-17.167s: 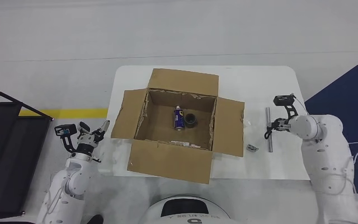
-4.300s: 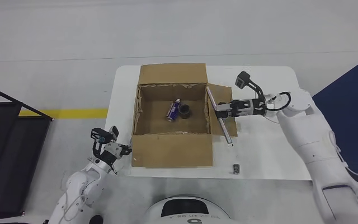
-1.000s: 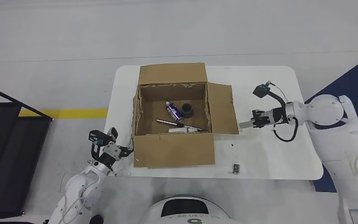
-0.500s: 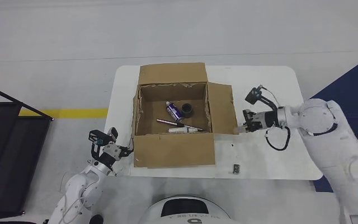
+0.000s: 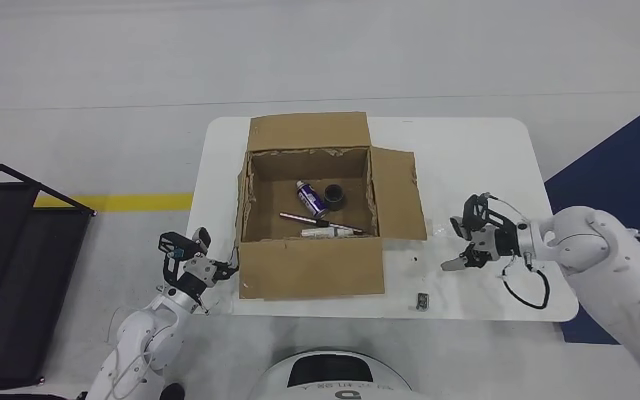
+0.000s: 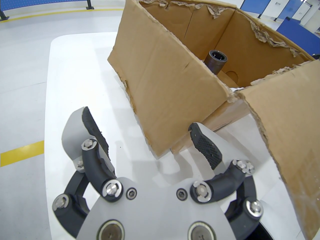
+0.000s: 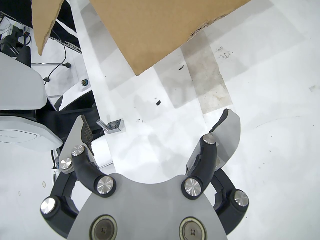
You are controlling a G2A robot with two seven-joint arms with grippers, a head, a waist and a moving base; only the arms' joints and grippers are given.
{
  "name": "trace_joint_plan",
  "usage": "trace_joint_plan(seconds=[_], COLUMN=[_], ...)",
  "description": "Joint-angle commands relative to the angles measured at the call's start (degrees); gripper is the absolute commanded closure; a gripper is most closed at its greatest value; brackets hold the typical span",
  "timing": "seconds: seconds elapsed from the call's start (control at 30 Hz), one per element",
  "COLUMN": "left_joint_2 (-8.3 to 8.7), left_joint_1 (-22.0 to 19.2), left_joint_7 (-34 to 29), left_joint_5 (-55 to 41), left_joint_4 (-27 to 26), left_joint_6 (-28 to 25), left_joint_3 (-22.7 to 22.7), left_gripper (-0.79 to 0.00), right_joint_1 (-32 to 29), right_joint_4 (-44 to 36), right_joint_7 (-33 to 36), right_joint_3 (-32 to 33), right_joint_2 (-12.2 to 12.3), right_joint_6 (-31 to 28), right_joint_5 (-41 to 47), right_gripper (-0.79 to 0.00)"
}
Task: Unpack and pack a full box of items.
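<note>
Right claw (image 5: 450, 265) hangs spread open over the table (image 5: 480, 150), near the right flap of the cardboard box (image 5: 310, 265). Left claw (image 6: 140, 119), likewise released, sits just beside the box's near left corner. The box stands open mid-table and holds a spray can (image 5: 309, 197), a dark cylinder (image 5: 336, 198), a metal rod (image 5: 298, 216) and a white tube (image 5: 330, 231). A small metal block (image 5: 423, 299) lies near the table's front edge.
</note>
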Motion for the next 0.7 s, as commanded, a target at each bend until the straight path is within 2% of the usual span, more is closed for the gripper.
trace_joint_plan(seconds=[0.0, 0.2, 0.33, 0.53, 0.67], left_joint_2=[0.0, 0.0, 0.0, 0.0, 0.0], left_joint_1=[0.0, 0.0, 0.0, 0.0, 0.0], left_joint_7=[0.0, 0.0, 0.0, 0.0, 0.0], left_joint_5=[0.0, 0.0, 0.0, 0.0, 0.0], left_joint_4=[0.0, 0.0, 0.0, 0.0, 0.0], left_joint_6=[0.0, 0.0, 0.0, 0.0, 0.0], left_joint_3=[0.0, 0.0, 0.0, 0.0, 0.0], left_gripper=[-0.785, -0.785, -0.785, -0.785, -0.785], right_joint_1=[0.0, 0.0, -1.1, -5.6, -8.6], right_joint_4=[0.0, 0.0, -5.5, -8.9, -11.9], right_joint_7=[0.0, 0.0, -0.5, -8.5, -17.1], right_joint_3=[0.0, 0.0, -1.7, -2.7, -3.7], right_joint_2=[0.0, 0.0, 0.3, 2.7, 4.9], right_joint_6=[0.0, 0.0, 0.0, 0.0, 0.0], right_joint_5=[0.0, 0.0, -2.0, -5.9, -16.7], right_gripper=[-0.785, -0.785, -0.785, -0.785, -0.662])
